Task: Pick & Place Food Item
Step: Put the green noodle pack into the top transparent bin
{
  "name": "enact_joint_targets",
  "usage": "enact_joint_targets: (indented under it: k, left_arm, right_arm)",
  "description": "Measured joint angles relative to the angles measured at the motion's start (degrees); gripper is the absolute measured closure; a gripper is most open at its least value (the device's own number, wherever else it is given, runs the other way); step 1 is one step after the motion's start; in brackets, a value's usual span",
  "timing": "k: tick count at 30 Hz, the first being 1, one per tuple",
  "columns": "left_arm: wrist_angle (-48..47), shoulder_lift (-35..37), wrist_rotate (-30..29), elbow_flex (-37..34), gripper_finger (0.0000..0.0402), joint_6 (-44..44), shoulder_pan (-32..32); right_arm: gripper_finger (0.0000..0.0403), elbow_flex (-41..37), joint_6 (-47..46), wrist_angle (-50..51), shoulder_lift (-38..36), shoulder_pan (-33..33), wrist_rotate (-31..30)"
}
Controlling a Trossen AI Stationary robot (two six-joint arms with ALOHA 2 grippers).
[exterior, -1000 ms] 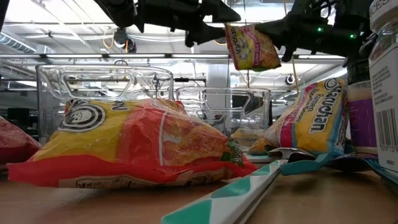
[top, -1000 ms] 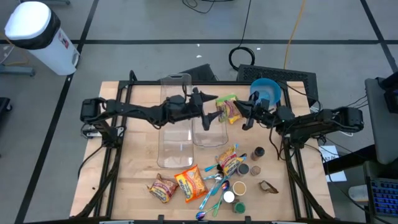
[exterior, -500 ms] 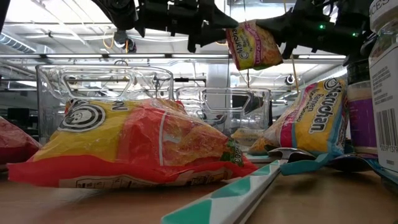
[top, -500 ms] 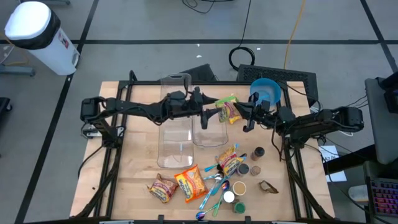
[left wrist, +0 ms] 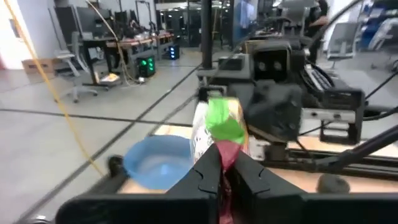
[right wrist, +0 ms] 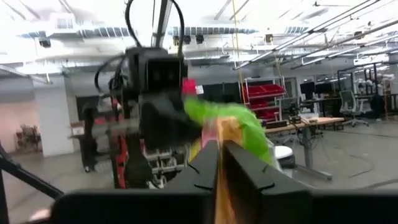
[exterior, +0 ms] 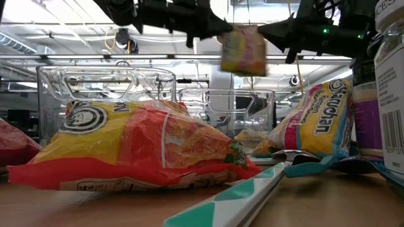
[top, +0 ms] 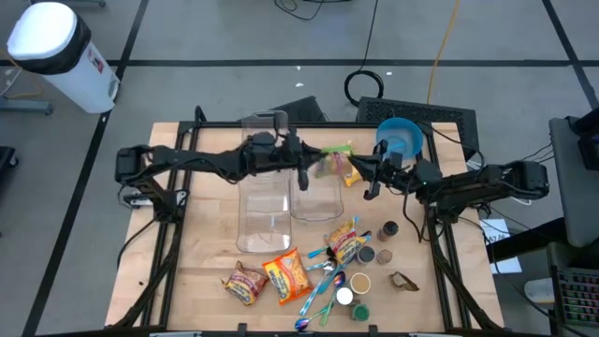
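- Readable writing: the yellow noodle packet [exterior: 320, 120] standing at the right of the low view shows "Maruchan" down its side; no other label can be read, and the jar [exterior: 389, 82] at the far right edge has only fine print.
- Task item: a small green, pink and yellow noodle pack [top: 332, 164] is held in the air between the two arms, above the right clear bin [top: 316, 198]; it is motion-blurred in the low view [exterior: 243, 52].
- Left gripper [top: 301, 170]: fingers nearly closed, pinching one edge of the noodle pack; its wrist view shows the pack [left wrist: 217, 127] clamped between the two dark fingers [left wrist: 205, 177].
- Right gripper [top: 368, 176]: fingers almost together, right at the other edge of the pack; in its wrist view the pack [right wrist: 227, 127] sits between them, but whether they grip it or only touch it cannot be told.
- Left clear bin [top: 262, 187] stands just beside the right one on the counter [top: 206, 243].
- Blue bowl [top: 401, 136] sits at the far right corner, behind the right arm.
- Near edge of the counter: orange-yellow packet [top: 287, 276], brown packet [top: 244, 284], spoons [top: 323, 285] and small jars [top: 370, 255] in a loose cluster.
- White bin [top: 56, 51] on the floor, off the counter, to the left.
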State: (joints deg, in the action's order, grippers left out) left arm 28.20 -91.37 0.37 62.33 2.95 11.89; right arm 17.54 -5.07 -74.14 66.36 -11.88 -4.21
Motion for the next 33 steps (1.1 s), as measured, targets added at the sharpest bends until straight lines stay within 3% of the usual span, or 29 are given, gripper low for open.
enact_joint_targets:
  k: [6, 12, 17, 21, 26, 33]
  left_arm:
    - [-12.1, 10.8, -0.3, -1.2, 0.0394, 4.6, 3.6]
    - [-9.2, 20.8, 0.6, -12.1, 0.0395, 6.8, 9.9]
    - [0.3, 25.0, 14.6, -24.4, 0.0397, 13.9, 20.2]
    - [8.8, 23.8, 23.3, -29.7, 0.0399, 10.6, 32.8]
    - [8.4, 17.9, 24.0, -30.4, 0.0399, 8.8, 39.8]
    - [12.6, 8.2, 19.9, -30.4, 0.0398, 12.8, 41.7]
  right_arm:
    - [0.0243, 0.0, -1.9, 10.7, -7.0, -0.9, -0.4]
    - [0.0165, 0.0, -3.4, 16.3, -11.9, -2.0, -0.4]
    - [0.0157, 0.0, -3.4, 17.1, -12.2, -2.8, -0.6]
    - [0.0168, 0.0, -3.4, 17.4, -11.9, -3.6, -0.7]
    - [0.0181, 0.0, -4.1, 17.4, -11.5, -4.2, -0.6]
    - [0.0188, 0.0, -3.2, 17.5, -11.2, -4.7, -2.0]
